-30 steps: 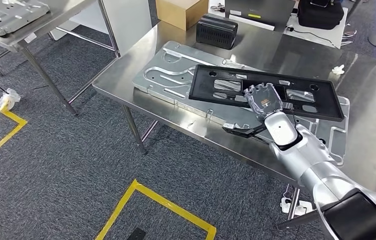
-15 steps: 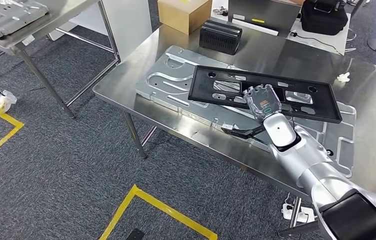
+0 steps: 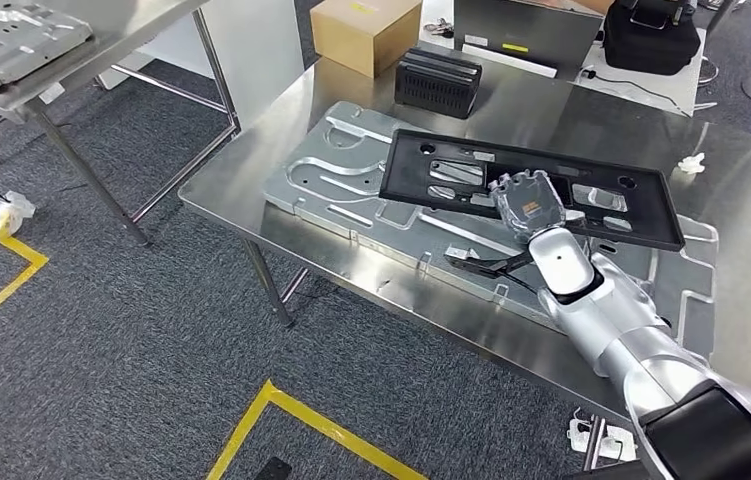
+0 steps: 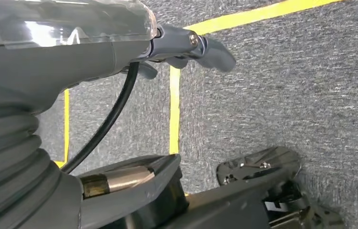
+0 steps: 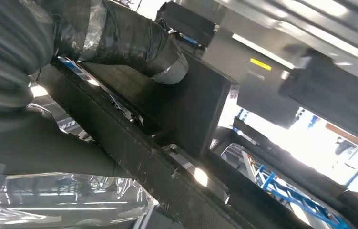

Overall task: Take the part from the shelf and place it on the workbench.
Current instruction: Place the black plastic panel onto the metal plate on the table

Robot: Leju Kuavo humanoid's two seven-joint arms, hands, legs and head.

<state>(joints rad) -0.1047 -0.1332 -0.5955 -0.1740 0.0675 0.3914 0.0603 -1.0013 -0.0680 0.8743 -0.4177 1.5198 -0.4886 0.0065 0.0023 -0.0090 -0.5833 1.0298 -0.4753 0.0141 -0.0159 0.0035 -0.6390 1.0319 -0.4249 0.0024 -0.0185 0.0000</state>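
No writing could be read anywhere; one label in sight was a small yellow strip on the dark case (image 3: 521,30) at the far edge of the workbench (image 3: 251,165), too small to make out.

On the workbench lay one large silver metal plate (image 3: 351,165) with stamped channels, and across it one black frame (image 3: 541,160), the part, a long flat panel with cut-out windows. One cardboard box (image 3: 363,32), one black ribbed block (image 3: 438,82), one black bag (image 3: 651,35) and one small white scrap (image 3: 690,163) sat farther back. A second steel table (image 3: 101,40) to the left carried another silver plate (image 3: 11,35). Yellow tape lines (image 3: 301,410) marked the grey carpet.

The right hand (image 3: 524,203) gripped the near long edge of the black frame, thumb (image 5: 138,45) on one face and fingers on the other, holding it over the silver plate; whether the frame touched the plate could not be told. The left hand (image 4: 119,43) hung above the carpet with nothing in it, its fingers (image 4: 212,50) partly extended.
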